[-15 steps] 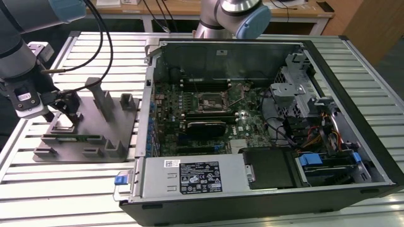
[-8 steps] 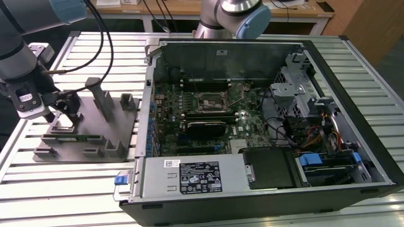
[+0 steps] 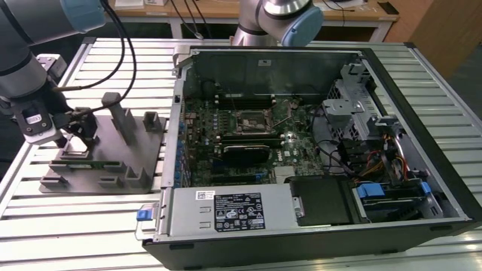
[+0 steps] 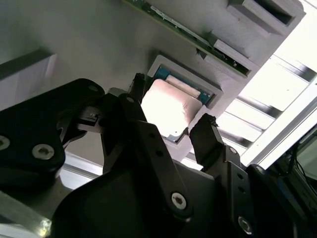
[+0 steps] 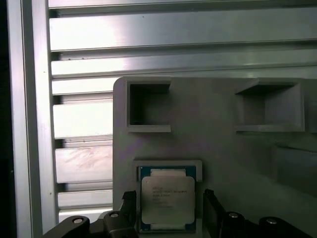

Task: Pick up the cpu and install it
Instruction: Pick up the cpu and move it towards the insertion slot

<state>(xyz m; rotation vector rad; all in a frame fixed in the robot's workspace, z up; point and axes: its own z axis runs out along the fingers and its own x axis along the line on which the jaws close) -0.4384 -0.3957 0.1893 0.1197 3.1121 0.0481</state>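
Squarely inside its grey fixture pocket (image 5: 168, 162), the cpu (image 5: 167, 200), gripper (image 4: 172, 100) apart around it.

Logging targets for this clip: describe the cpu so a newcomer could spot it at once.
Beside the open computer case, on the exterior view's left, lies a grey fixture plate. In its shallow square pocket, inside the open claw, sits the cpu: a flat, silver-topped square chip, unlike the empty pockets nearby.
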